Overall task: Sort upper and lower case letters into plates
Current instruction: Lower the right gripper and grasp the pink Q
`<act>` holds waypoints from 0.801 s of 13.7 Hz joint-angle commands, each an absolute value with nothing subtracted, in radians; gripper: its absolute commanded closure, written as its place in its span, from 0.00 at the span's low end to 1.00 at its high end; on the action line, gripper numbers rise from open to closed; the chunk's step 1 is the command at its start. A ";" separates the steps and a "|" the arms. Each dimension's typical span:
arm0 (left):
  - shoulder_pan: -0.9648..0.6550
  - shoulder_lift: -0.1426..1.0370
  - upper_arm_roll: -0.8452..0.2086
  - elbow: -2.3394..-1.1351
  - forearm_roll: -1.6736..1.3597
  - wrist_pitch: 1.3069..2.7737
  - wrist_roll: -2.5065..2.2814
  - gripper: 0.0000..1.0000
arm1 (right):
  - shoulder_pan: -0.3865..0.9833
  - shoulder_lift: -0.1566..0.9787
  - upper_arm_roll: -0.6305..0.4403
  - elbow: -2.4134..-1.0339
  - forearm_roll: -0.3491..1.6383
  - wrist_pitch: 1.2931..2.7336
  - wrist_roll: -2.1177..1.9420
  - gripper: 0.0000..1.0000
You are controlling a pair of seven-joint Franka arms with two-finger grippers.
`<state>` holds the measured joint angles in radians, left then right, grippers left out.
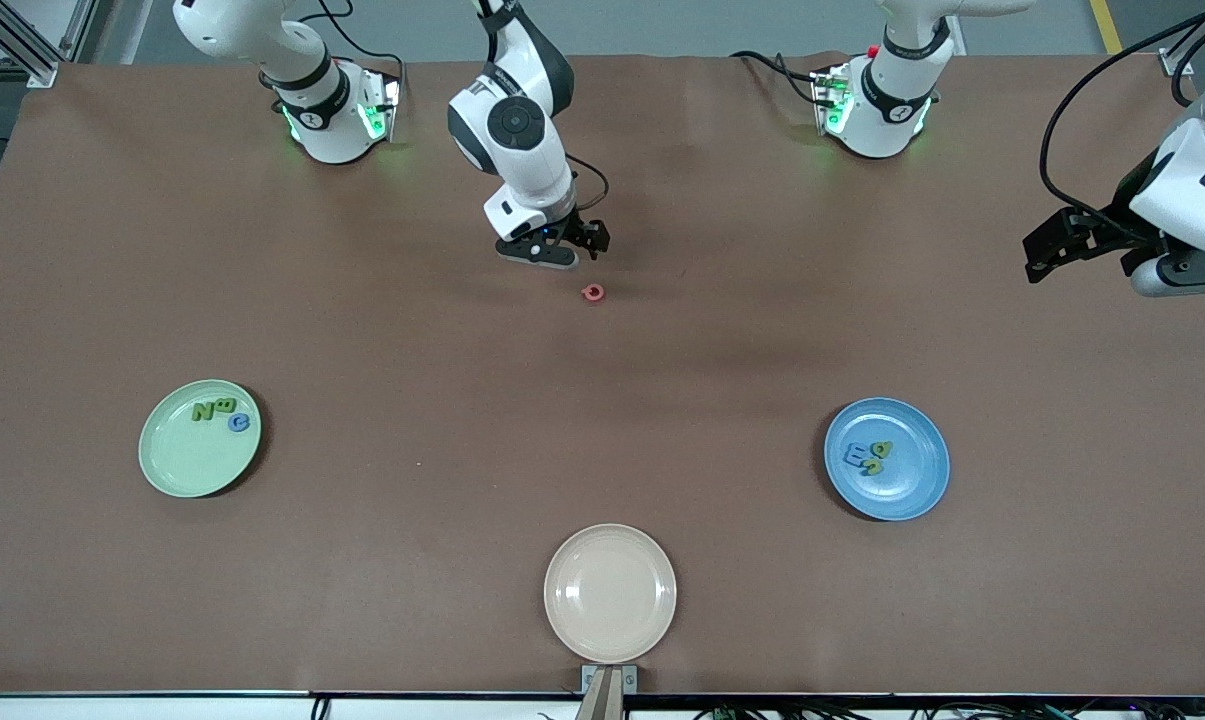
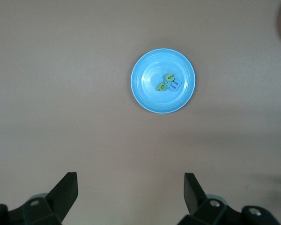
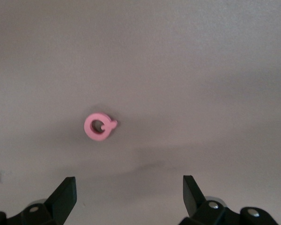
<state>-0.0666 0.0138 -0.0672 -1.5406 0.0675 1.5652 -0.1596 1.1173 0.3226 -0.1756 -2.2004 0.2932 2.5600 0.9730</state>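
The pink letter is lying flat and alone on the bare brown bench, near the middle and toward the arms' bases. In the right wrist view it is reading as a small ring with a short tail at about 3 o'clock of its own outline, a Q by the look of it. In my judgement it is light, rigid and chunky, probably foam or plastic, unlikely to break but apt to skid or flip if nudged off-centre. The sound grip would be across the ring's outer edges, fingers straddling it, clear of the tail.

The right end effector is hanging just above the bench close beside the letter, fingers spread wide and gripping nothing. The left end effector is waiting at the left arm's end of the bench, fingers likewise spread and empty.

The green plate is holding three letters: two green, one blue. The blue plate is holding three or so letters in blue and green, bunched together and partly overlapping. The cream plate, nearest the front camera, is holding nothing.
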 commanded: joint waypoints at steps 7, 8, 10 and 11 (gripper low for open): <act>-0.063 0.000 -0.064 -1.557 0.055 1.594 -0.141 0.00 | 1.120 0.520 -0.187 -2.017 0.310 2.549 1.008 0.00; -0.063 0.000 -0.064 -1.557 0.055 1.595 -0.141 0.00 | 1.120 0.526 -0.187 -2.011 0.310 2.546 1.008 0.00; -0.063 0.002 -0.064 -1.557 0.055 1.597 -0.141 0.00 | 1.118 0.541 -0.187 -1.994 0.310 2.545 1.006 0.00; -0.063 0.002 -0.063 -1.555 0.055 1.597 -0.141 0.00 | 1.120 0.557 -0.189 -1.985 0.305 2.542 1.005 0.00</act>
<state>-0.0665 0.0138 -0.0667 -1.5449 0.0675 1.5849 -0.1596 1.1171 0.5281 -0.1839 -2.0175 0.2934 2.5570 0.9978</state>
